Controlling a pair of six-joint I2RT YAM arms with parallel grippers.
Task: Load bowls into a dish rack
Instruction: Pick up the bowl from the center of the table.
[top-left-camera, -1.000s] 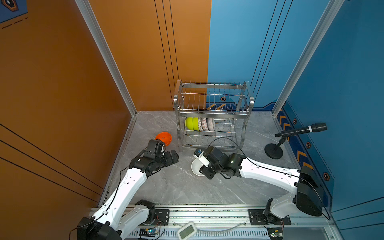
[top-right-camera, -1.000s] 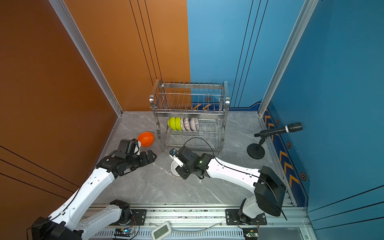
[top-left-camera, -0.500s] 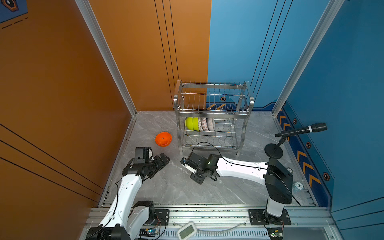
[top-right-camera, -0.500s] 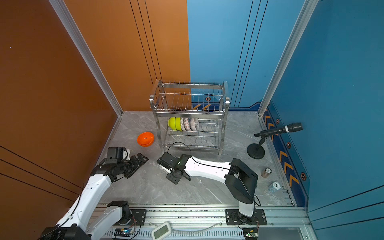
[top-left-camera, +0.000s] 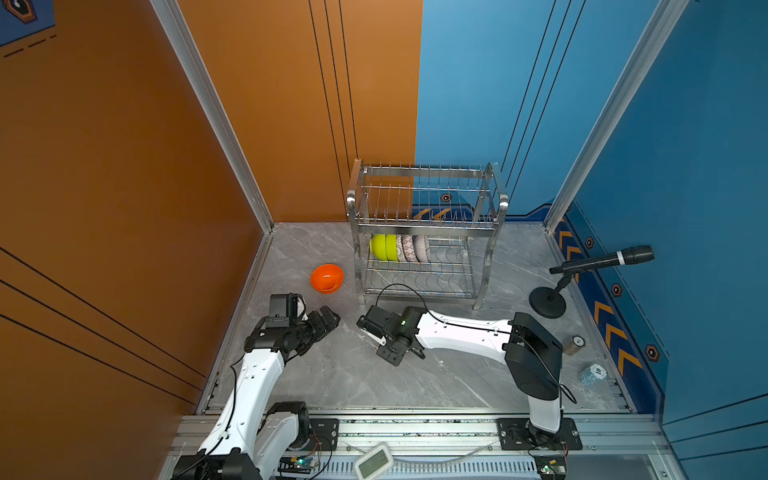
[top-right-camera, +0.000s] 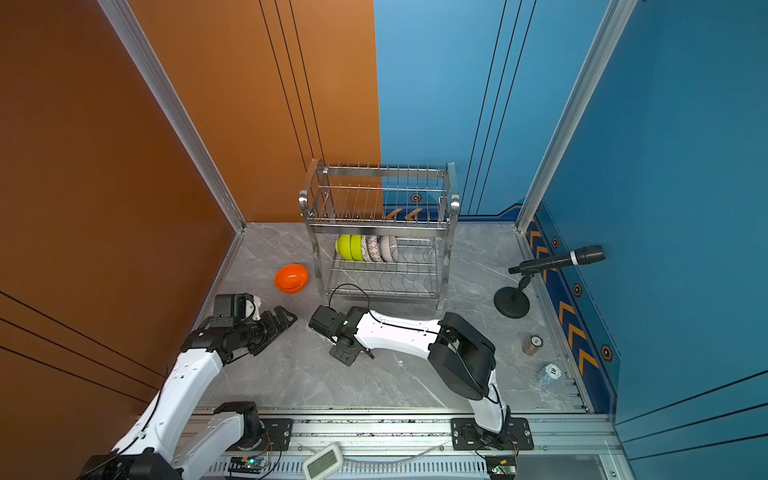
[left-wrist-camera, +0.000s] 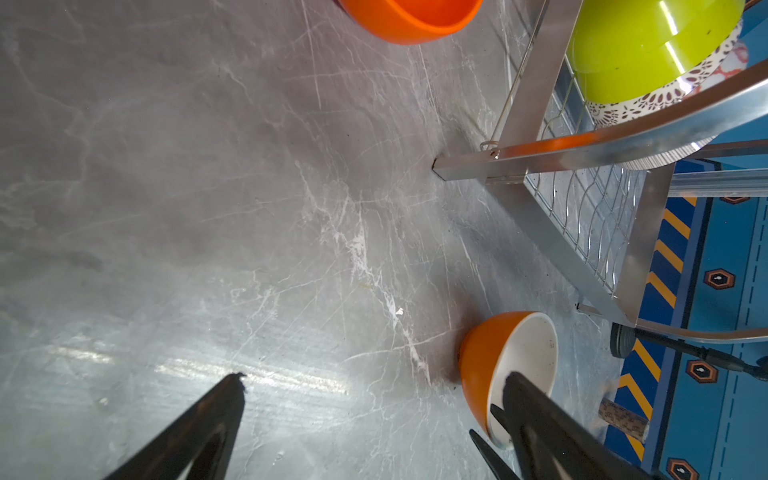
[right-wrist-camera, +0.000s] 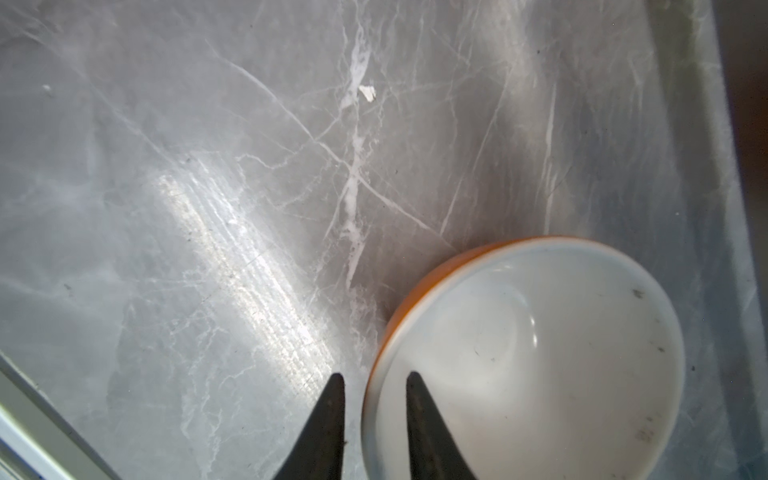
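Observation:
A small bowl (right-wrist-camera: 540, 353), white inside and orange outside (left-wrist-camera: 478, 365), sits upright on the grey floor in front of the dish rack (top-left-camera: 424, 226). My right gripper (right-wrist-camera: 374, 376) is low over it and open only narrowly, with one finger inside the rim and one outside. A sliver of gap shows beside the rim. In both top views the right gripper (top-left-camera: 376, 334) hides most of this bowl. My left gripper (left-wrist-camera: 374, 376) is wide open and holds nothing; it hovers just left of that bowl (top-left-camera: 328, 318). An orange bowl (top-left-camera: 326, 277) lies left of the rack. Two lime-green bowls (top-left-camera: 382, 247) and patterned bowls (top-left-camera: 409, 248) stand on edge under the top tier.
A microphone (top-left-camera: 598, 262) on a black round base (top-left-camera: 547, 301) stands to the right of the rack. Two small chip stacks (top-left-camera: 575, 344) (top-left-camera: 592, 372) sit by the right wall. Orange and blue walls close in the floor, and a metal rail runs along the front.
My right gripper has swung left and down over the white-and-orange bowl, and its jaws have narrowed around the rim. My left arm has drawn back from the orange bowl toward the front.

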